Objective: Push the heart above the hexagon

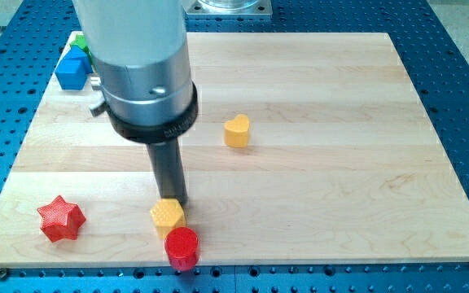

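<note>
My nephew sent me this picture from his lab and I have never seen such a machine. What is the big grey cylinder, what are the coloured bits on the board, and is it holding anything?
The grey cylinder is the end of a robot arm. It has no hand; it ends in a dark rod, and my tip slides on the wooden board to push blocks. It holds nothing. There is one camera, looking down at the board from the front.

The tip stands just above the yellow hexagon, at or very near its top edge. A red cylinder sits against the hexagon's lower right. A red star lies at the view's left, a yellow heart near the middle. A blue block and a partly hidden green block are at top left.
</note>
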You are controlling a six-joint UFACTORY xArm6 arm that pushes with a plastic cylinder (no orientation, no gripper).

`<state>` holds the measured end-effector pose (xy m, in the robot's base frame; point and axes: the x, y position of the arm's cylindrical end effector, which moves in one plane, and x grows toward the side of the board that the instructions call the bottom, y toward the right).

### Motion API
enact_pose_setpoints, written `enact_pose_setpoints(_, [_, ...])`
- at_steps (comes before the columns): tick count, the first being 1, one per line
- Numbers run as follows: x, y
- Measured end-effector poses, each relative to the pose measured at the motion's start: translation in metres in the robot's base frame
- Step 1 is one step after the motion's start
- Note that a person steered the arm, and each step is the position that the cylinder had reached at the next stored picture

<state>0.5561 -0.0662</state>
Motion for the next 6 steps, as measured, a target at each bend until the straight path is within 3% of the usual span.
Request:
enact_pose_setpoints(1, [-0.012, 0.022])
enact_pose_setpoints(2, [-0.023, 0.133])
enact_pose_setpoints(3, [-0.084, 0.154])
enact_pose_setpoints(4, [-0.128, 0.114])
enact_pose_setpoints(5, [-0.115, 0.063])
enact_pose_setpoints(6, [-0.053, 0.008])
